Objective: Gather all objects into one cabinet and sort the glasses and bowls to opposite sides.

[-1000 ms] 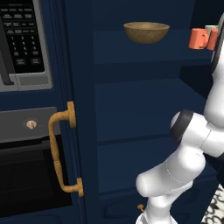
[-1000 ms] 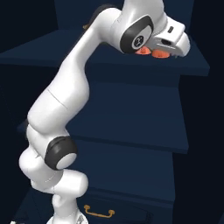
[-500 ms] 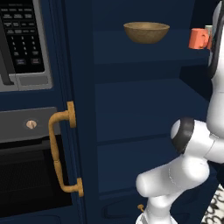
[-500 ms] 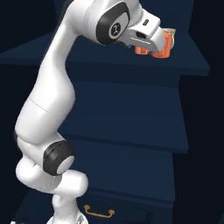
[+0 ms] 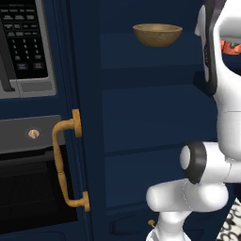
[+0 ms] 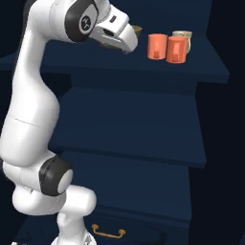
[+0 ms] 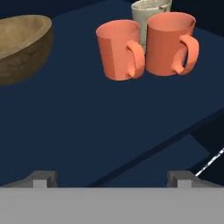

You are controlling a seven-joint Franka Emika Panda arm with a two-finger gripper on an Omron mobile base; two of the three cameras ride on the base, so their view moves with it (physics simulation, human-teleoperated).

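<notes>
The cabinet [image 5: 141, 108] stands open, its top shelf [image 6: 143, 67] holding everything. Two coral-orange glasses [image 7: 119, 50] [image 7: 170, 43] stand side by side with handles toward me, and a cream glass [image 7: 151, 11] sits just behind them. From the right base they show as orange glasses [image 6: 157, 46] [image 6: 176, 49] and a cream glass [image 6: 183, 37] at the shelf's right. The olive-brown bowl [image 7: 22, 48] [image 5: 157, 34] rests at the shelf's left. My gripper [image 7: 112, 179] [image 6: 128, 44] is open and holds nothing, hovering in front of the shelf short of the glasses.
The cabinet door with its curved brass handle [image 5: 66, 160] stands at the left, beside the microwave [image 5: 23, 42] and black oven [image 5: 33, 188]. Lower shelves [image 6: 134, 129] are bare. A drawer with a small brass pull [image 6: 107, 233] sits near the floor.
The hand has drawn back from the orange glasses, leftward in the right base view, leaving them standing on the shelf. The upper arm has swung across the left base view.
</notes>
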